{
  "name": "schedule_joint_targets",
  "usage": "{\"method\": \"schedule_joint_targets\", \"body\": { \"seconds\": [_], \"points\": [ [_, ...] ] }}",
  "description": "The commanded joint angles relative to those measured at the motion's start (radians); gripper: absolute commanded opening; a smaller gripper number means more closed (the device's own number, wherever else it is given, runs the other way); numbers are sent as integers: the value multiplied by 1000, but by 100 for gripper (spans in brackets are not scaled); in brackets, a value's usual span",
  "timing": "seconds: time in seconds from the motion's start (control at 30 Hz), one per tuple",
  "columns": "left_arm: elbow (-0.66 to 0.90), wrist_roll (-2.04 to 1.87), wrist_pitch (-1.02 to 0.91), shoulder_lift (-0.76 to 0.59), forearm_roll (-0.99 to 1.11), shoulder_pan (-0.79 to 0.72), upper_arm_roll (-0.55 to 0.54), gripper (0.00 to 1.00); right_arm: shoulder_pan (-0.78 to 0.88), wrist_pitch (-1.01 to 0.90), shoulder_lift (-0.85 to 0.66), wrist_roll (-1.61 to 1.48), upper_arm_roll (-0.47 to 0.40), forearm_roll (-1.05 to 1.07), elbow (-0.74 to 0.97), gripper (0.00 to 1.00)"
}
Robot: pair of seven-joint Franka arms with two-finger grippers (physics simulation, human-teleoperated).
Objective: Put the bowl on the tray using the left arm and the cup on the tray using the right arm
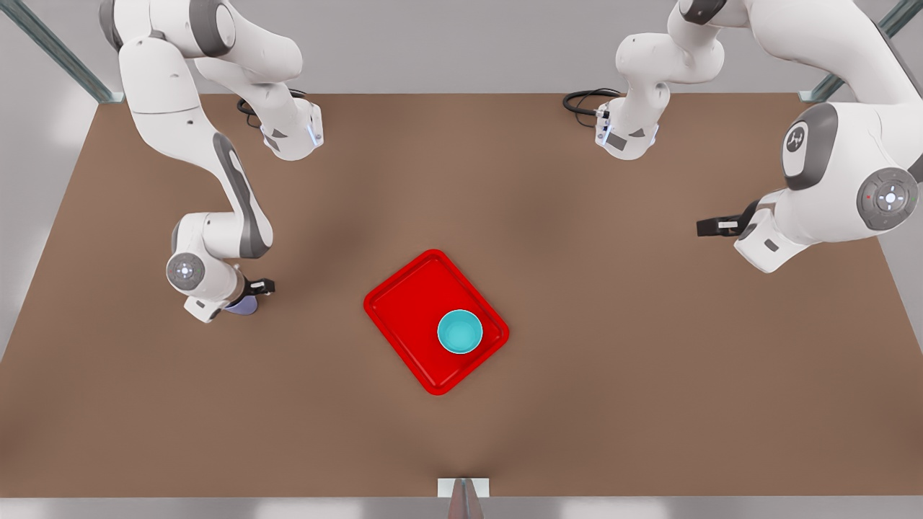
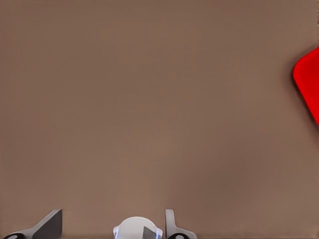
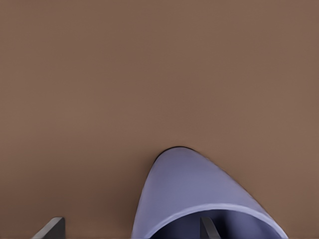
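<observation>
The brown desk (image 1: pixel 461 432) spreads wide beneath both white arms. The right arm (image 1: pixel 216 187) reaches down on the front view's left, and the left arm (image 1: pixel 829 180) hangs raised on the front view's right, waiting over bare desk.

The red tray (image 1: pixel 411 303) lies turned on a diagonal near the middle of the desk, between the two claws and well apart from each; in the left wrist view one rounded corner of it sits off to the side, beyond the left claw's reach.

The teal bowl (image 1: pixel 460 331) stands upright inside the tray, near the corner that faces the left claw (image 1: pixel 710 227), with clear space between bowl and claw. That claw points sideways above the desk with its fingers (image 2: pixel 50 226) spread apart and nothing between them.

The lavender cup (image 1: pixel 241 305) sits on the desk, far from the tray, right under the right claw (image 1: pixel 256 288). In the right wrist view the cup's rim lies between the claw's fingers (image 3: pixel 50 228), one finger standing off outside the wall and the other over the dark inside, so the claw is apart and not clamped.
</observation>
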Motion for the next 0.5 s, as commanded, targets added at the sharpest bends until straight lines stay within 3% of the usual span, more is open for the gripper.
{"method": "schedule_joint_targets", "body": {
  "seconds": [0.0, 0.03, 0.1, 0.27, 0.47],
  "points": [
    [0, 64, -2, -1, -3, 2, 0, 100, 0, -1, 1, -20, 0, 1, 2, 83],
    [0, 64, -2, -1, -3, 2, 0, 100, -2, -1, 2, -23, 0, 1, 2, 68],
    [2, 64, -2, -1, -3, 2, 0, 100, -6, -18, 1, -26, 0, 1, 6, 49],
    [2, 63, -2, -1, -3, 2, 2, 100, -6, -89, 2, -29, 0, -1, 31, 23],
    [2, 61, -4, -1, -3, 0, 2, 100, 15, -178, -10, -60, 1, -1, 101, 21]
  ]
}}
